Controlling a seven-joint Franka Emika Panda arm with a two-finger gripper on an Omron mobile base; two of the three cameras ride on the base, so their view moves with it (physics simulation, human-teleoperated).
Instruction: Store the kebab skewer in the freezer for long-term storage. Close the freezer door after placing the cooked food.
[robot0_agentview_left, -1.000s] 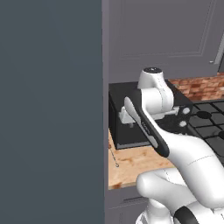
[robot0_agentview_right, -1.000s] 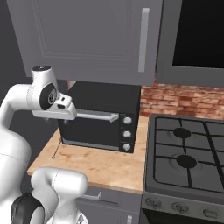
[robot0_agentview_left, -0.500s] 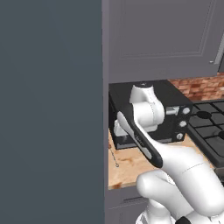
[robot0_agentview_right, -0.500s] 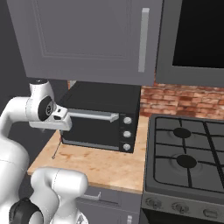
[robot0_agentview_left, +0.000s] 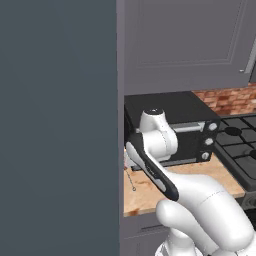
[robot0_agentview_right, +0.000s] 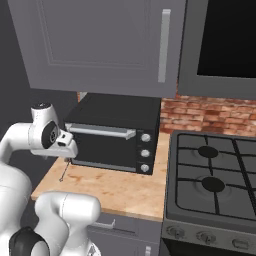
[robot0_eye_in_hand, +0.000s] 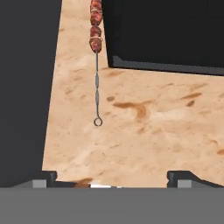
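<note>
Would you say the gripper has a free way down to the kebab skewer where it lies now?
Probably yes: the gripper is open above bare counter, and the kebab skewer lies uncovered ahead, though the toaster oven stands close beside its meat end.

Kebab skewer (robot0_eye_in_hand: 96, 65) lying loose beside toaster oven (robot0_eye_in_hand: 166, 35).

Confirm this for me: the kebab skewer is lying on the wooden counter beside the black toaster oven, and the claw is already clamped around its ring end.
Not quite. The kebab skewer does lie on the wooden counter beside the black toaster oven, but the claw is not clamped on it. The hand view shows the fingertips spread apart, with the ring end lying on the counter short of them.
</note>
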